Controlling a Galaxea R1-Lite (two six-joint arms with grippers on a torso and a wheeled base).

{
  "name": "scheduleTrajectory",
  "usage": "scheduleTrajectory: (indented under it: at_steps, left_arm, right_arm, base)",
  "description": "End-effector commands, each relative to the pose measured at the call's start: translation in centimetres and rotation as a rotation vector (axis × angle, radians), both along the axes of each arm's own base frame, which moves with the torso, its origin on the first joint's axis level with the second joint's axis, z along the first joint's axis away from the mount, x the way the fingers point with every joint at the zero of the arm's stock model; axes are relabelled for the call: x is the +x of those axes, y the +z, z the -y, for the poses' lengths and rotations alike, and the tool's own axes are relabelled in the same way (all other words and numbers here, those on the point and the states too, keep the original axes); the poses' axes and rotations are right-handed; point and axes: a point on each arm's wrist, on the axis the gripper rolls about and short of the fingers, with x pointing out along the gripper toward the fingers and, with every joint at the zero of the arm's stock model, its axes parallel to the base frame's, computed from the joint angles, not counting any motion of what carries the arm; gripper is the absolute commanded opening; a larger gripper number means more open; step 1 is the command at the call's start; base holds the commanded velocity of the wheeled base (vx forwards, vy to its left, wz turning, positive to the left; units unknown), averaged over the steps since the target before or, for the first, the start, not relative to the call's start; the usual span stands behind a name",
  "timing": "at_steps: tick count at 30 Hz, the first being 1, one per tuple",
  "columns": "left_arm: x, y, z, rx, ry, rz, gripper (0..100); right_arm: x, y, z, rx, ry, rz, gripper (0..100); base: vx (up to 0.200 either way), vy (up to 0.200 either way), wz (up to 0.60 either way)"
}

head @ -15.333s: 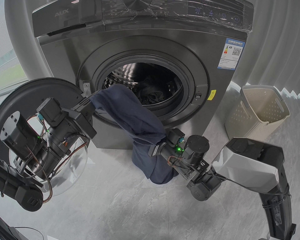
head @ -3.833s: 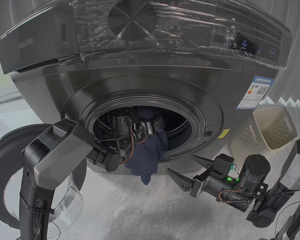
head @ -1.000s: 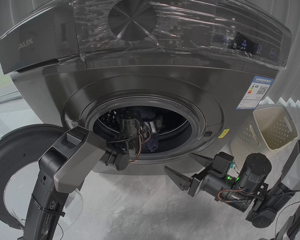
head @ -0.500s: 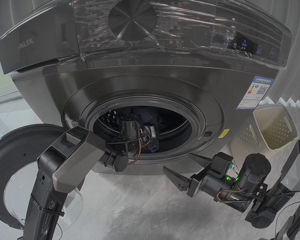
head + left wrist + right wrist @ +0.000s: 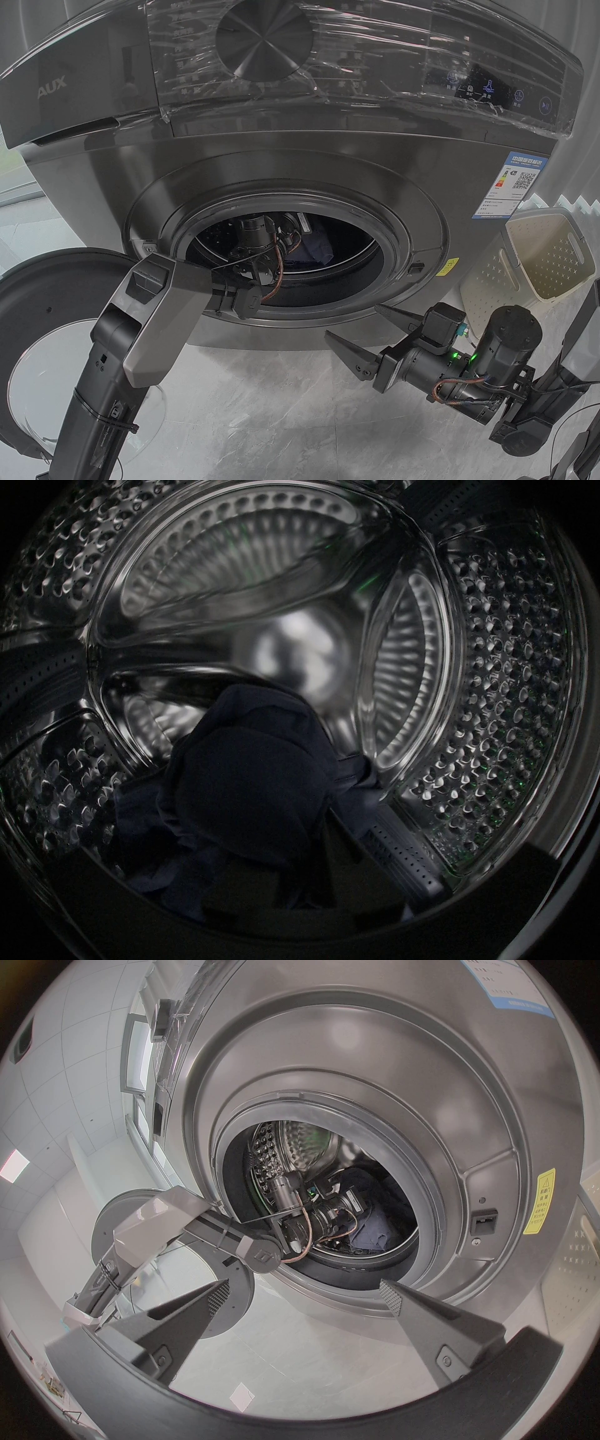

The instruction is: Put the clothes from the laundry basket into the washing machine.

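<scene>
- The washing machine [image 5: 300, 144] takes up most of my head view. It is a dark grey front-loader with its round opening facing me and clear film over the control panel on top.
- The grey tiled floor [image 5: 262, 412] runs under and in front of it.
- The door [image 5: 37, 312] is swung fully open on the machine's left side, its glass bowl facing out.
- My left arm [image 5: 156, 306] reaches up from the floor side and goes in through the opening, so the wrist sits inside the drum.
- The laundry basket [image 5: 550, 256], cream with a perforated wall, stands on the floor just to the right of the machine.
- The right gripper [image 5: 353, 323] hangs low in front of the machine, below the rim of the opening and outside it. Its jaws are spread wide with nothing between them.
- The left gripper [image 5: 299, 228] is deep in the opening, close to the cloth. It is gripping the cloth.
- The clothes [image 5: 250, 780], a dark blue bundle, lie heaped at the bottom of the drum, inside the rim.
</scene>
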Motion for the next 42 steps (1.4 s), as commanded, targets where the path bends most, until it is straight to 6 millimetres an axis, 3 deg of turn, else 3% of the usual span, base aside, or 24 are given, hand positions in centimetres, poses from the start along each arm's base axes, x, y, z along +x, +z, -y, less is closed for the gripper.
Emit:
scheduleTrajectory:
  at_steps: [1,9,10,13,15,17,23,28,29,30,33,42]
  left_arm:
    - [0.9,-1.8,0.0,0.0,0.009,-0.005,0]
    - [0.8,-1.6,0.0,-0.006,0.014,0.004,0]
    - [0.7,-1.6,0.3,-0.005,0.008,0.004,100]
    - [0.4,-1.3,0.6,-0.012,0.002,0.007,100]
    - [-0.3,0.4,1.3,-0.027,-0.006,0.028,100]
    - [-0.7,0.8,1.2,-0.023,-0.003,0.023,100]
    - [-5.0,2.2,0.5,0.071,-0.051,-0.063,100]
    - [-10.5,2.5,-0.5,0.201,-0.157,-0.093,100]
    - [-10.5,2.5,-0.5,0.201,-0.157,-0.093,100]
    - [-13.0,2.0,-1.0,0.234,-0.193,-0.117,100]
    - [-15.5,1.4,-1.6,0.262,-0.22,-0.138,100]
    - [-23.8,1.6,-6.2,0.305,-0.355,-0.162,100]
  right_arm:
    - [0.0,0.1,0.0,0.002,0.0,0.001,100]
    - [0.0,0.1,0.0,0.002,0.0,0.001,100]
    - [0.0,0.1,0.0,0.003,0.0,0.003,100]
    - [0.0,0.1,0.0,0.002,0.0,0.001,100]
    - [-0.1,0.0,0.0,0.0,0.0,-0.001,100]
    - [-0.1,0.0,0.1,-0.002,0.0,-0.003,100]
    - [-0.3,-0.2,0.2,-0.01,0.0,-0.01,100]
    - [-1.0,-0.9,0.5,-0.039,0.017,-0.036,100]
    - [-1.0,-0.9,0.5,-0.039,0.017,-0.036,100]
    - [-1.5,-1.3,0.6,-0.055,0.028,-0.052,100]
    - [-2.2,-1.6,0.8,-0.072,0.045,-0.067,100]
    - [-4.4,-1.8,2.1,-0.112,0.076,-0.091,100]
  base:
    - [0.0,0.0,0.0]
    - [0.0,0.0,0.0]
    - [0.0,0.0,0.0]
    - [0.0,0.0,0.0]
    - [0.0,0.0,0.0]
    - [0.0,0.0,0.0]
    - [0.0,0.0,0.0]
    - [0.0,0.0,0.0]
    - [0.0,0.0,0.0]
    - [0.0,0.0,0.0]
    - [0.0,0.0,0.0]
    - [0.0,0.0,0.0]
